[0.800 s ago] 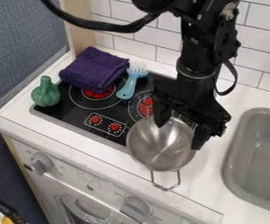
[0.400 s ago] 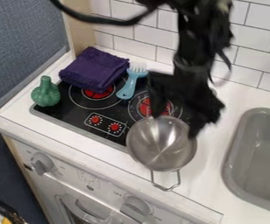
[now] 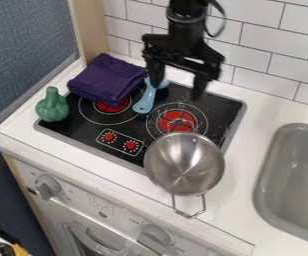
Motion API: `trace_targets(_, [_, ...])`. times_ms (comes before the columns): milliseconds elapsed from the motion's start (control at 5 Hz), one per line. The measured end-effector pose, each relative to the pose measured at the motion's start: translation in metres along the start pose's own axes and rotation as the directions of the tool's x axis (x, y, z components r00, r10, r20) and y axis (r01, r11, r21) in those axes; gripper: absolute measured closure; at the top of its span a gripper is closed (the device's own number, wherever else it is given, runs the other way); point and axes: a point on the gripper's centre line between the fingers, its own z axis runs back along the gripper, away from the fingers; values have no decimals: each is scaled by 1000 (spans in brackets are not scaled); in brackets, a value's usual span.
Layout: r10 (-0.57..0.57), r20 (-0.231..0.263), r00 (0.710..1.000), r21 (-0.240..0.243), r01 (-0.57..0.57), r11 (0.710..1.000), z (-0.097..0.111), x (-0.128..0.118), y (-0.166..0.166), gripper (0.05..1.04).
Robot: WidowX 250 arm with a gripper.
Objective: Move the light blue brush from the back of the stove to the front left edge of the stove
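The black gripper (image 3: 177, 92) hangs open over the back of the stove, with nothing between its fingers. Its left finger partly covers the head of a light blue brush (image 3: 145, 102), which lies on the stove beside a folded purple towel (image 3: 107, 80). A silver metal pan (image 3: 184, 164) rests at the stove's front right, below the gripper in the view, with one wire handle toward the counter's front edge. On the left edge of the stove stands a green gourd-shaped object (image 3: 52, 105).
The black stove top (image 3: 90, 122) has red burners and two red knobs. A grey sink (image 3: 297, 175) is set in the white counter (image 3: 240, 200) at the right. White tiles (image 3: 270, 45) line the back, and a blue-grey wall stands left.
The gripper has moved up and left in the view, away from the pan to the back of the stove. The pan, brush, towel and green object have stayed put.
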Motion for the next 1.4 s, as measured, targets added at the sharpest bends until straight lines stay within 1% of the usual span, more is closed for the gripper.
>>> trace_targets(200, [86,-72,994,-20,-87,996,-39,16,27,82])
trace_targets(400, [94,-100,991,-25,-97,995,-61,23,34,82])
trace_targets(600, [105,-113,988,-21,-108,994,-77,29,43,82])
trace_targets(800, [111,-122,986,-31,-115,993,-88,35,50,82])
trace_targets(1000, [102,-115,988,-32,-107,994,-89,42,50,136])
trace_targets(1200, [89,-103,991,-37,-93,995,-89,43,50,412])
trace_targets(1400, [70,-115,991,-41,-75,996,-91,39,43,697])
